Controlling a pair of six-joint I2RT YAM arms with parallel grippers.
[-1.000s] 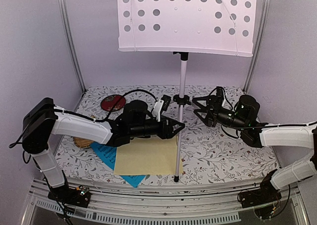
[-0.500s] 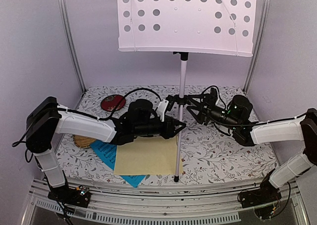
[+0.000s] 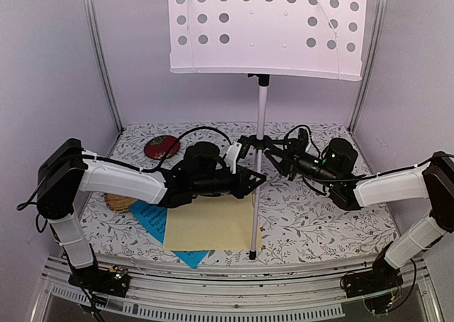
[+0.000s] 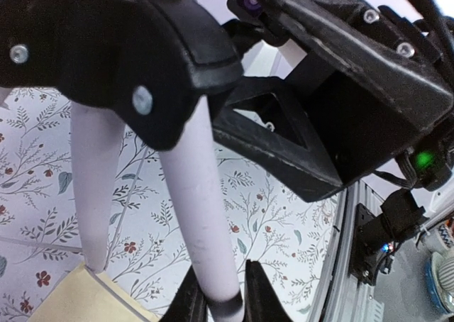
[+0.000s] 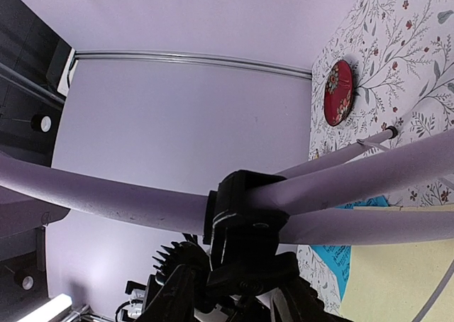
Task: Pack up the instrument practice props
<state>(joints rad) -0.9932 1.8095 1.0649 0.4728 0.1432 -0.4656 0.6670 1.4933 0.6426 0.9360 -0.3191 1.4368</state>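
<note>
A round red dish lies at the far left of the floral-patterned worktop. A yellow woven tray sits near the left edge, partly hidden. Lilac walls and silver corner posts enclose the space.

Left end effector clamped leg; right neared hub.

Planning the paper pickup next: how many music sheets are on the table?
2: a pale-yellow sheet lies left of the stand's front leg; a blue sheet sticks out from under its left side. Others may be hidden beneath.
</note>
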